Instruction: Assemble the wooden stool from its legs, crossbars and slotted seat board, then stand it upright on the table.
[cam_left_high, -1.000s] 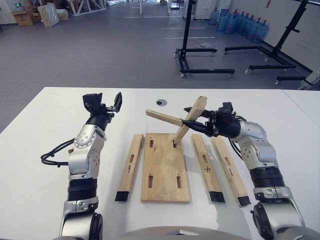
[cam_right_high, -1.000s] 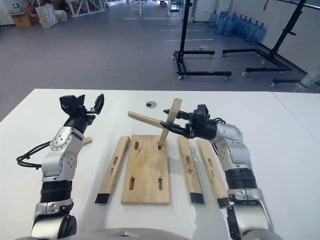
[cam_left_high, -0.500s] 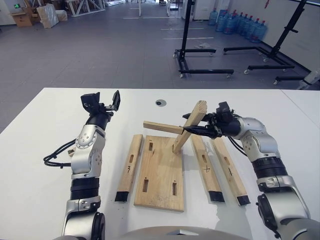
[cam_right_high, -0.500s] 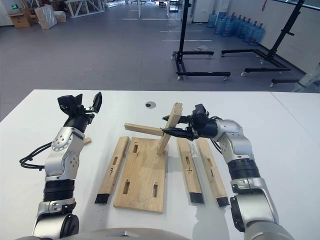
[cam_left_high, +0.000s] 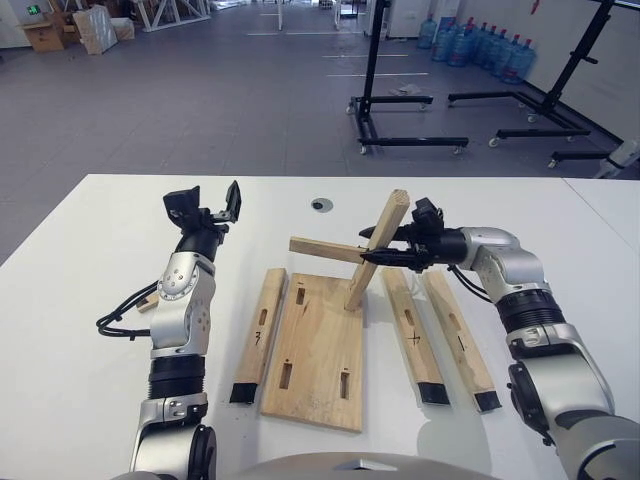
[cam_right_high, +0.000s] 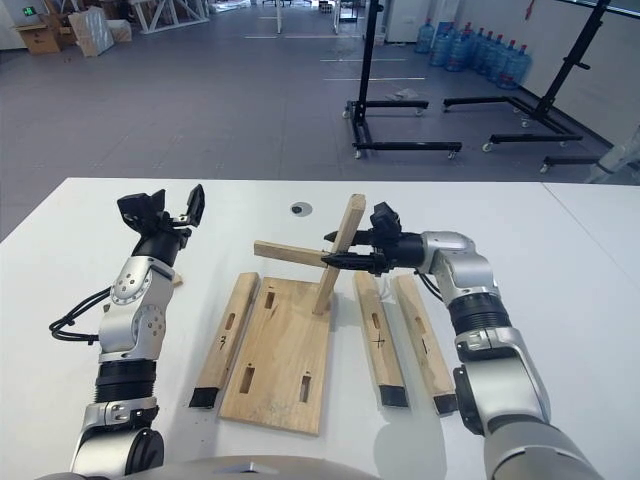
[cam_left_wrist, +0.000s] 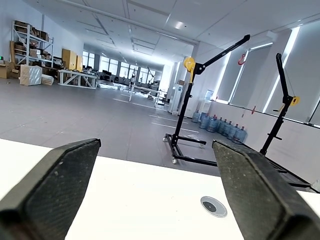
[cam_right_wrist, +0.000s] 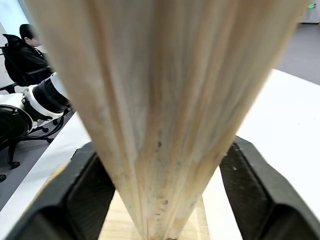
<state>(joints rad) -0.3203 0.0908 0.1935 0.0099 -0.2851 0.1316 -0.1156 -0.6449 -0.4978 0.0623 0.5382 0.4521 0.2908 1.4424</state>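
The slotted seat board (cam_left_high: 312, 360) lies flat and skewed on the white table. A wooden leg (cam_left_high: 377, 248) stands tilted with its foot in the board's far right slot. A crossbar (cam_left_high: 322, 249) sticks out of the leg to the left. My right gripper (cam_left_high: 382, 256) is shut on the leg's middle; the right wrist view has the leg (cam_right_wrist: 160, 100) between both fingers (cam_right_wrist: 80, 200). My left gripper (cam_left_high: 207, 206) is held open above the table's back left, nothing between its fingers (cam_left_wrist: 47, 192).
One loose leg (cam_left_high: 260, 335) lies left of the board, two more (cam_left_high: 412, 330) (cam_left_high: 458, 335) lie right of it. A small wooden piece (cam_left_high: 147, 301) rests by my left arm. A round hole (cam_left_high: 321, 205) marks the table's far middle.
My right gripper has shifted left with the leg. The seat board has swung with it, its near end sliding left. My left gripper stays open in place.
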